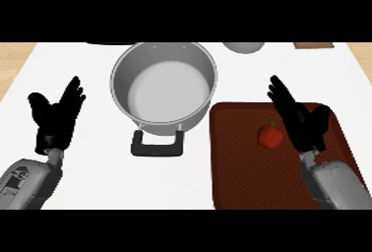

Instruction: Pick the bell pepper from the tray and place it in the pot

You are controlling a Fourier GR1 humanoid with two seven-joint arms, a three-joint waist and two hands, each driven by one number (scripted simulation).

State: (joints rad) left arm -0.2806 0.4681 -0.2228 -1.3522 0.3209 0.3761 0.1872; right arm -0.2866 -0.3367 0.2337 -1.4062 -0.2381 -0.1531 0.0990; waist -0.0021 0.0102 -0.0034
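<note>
On the dark-red textured tray [240, 187], a glossy red bell pepper [271, 137] beside the spread right robot hand [303, 120]; round steel pot [164, 83] apart.

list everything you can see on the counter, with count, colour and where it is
silver metal pot: one, grey with a black handle toward the robot, upper centre of the counter, nothing inside
dark red rectangular tray: one, lower right, beside the pot
red bell pepper: one, green stem, lying on the tray
grey rounded object: one, top edge right of the pot, cut off by the view
brown wooden board: one, top right edge, mostly out of view
white counter top: one, under everything
left hand: one, black, open, fingers up, left side
right hand: one, black, open, over the tray right of the pepper
</note>
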